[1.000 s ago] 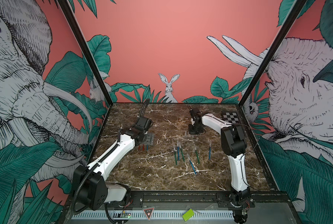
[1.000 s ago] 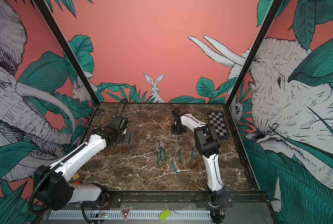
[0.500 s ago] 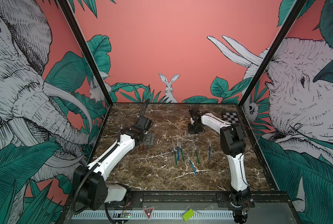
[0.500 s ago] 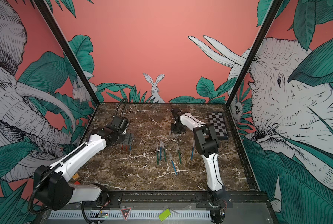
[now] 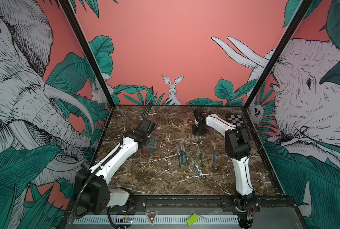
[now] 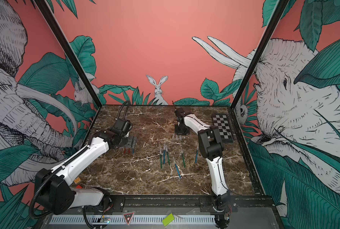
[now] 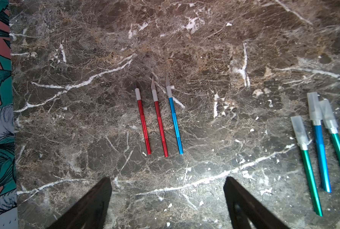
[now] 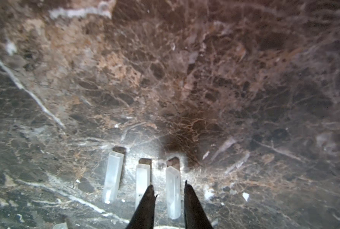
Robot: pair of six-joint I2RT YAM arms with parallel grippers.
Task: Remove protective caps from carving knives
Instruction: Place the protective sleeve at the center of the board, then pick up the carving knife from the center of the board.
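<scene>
One loose protective cap [image 8: 173, 195] between slightly parted tips of right end effector [image 8: 168, 184]

Brown marble tabletop [image 5: 161, 184], white veins and tan patches running all through it. Two red carving knives [image 7: 144, 126] and a blue carving knife [image 7: 176, 126], all three with pale grey collars and grey-silver tips. Two green carving knives [image 7: 309, 174] and a second blue knife [image 7: 322, 158], each tip under a frosted, greyish-clear fitted cap [image 7: 298, 128]. Three loose caps [image 8: 113, 176], milky and translucent. Checkerboard [image 6: 222, 126], black and white squares. Left arm [image 5: 123, 152] and right arm [image 5: 242, 178], white with black joints. Walls [image 5: 165, 49] salmon pink, teal leaves [image 5: 101, 51], a grey line-drawn elephant [image 5: 16, 89], a white rabbit [image 5: 172, 89].
</scene>
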